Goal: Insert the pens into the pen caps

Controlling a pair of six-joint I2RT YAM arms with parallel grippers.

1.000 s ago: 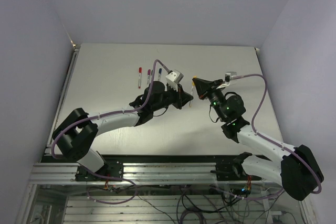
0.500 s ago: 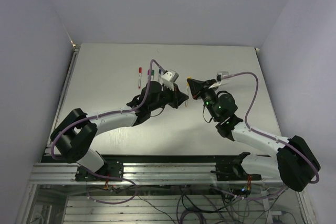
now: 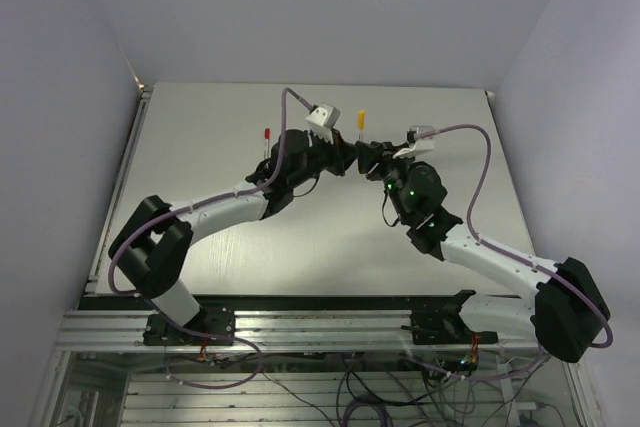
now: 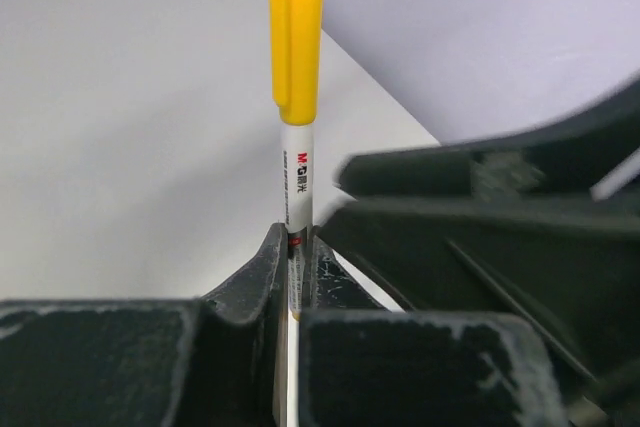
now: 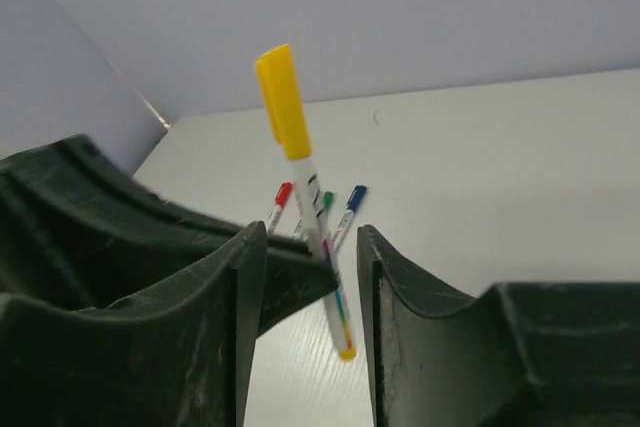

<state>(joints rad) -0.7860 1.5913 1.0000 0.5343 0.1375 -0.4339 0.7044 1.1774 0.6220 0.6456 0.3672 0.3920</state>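
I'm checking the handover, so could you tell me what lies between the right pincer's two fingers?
The yellow-capped pen stands there, tilted, held by the left pincer; the right wrist view shows it.

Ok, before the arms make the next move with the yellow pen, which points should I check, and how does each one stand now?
1. Yellow cap on its pen: ok, it sits on the top end of the barrel.
2. Cap pushed fully home: cannot tell.
3. Left gripper holds the pen: ok, its fingers are shut on the barrel.
4. Right gripper free of the pen: ok, it is open, with a gap on each side.
5. Other pens out of the way: ok, the red-capped pen, green-capped pen and blue-capped pen lie on the table behind.
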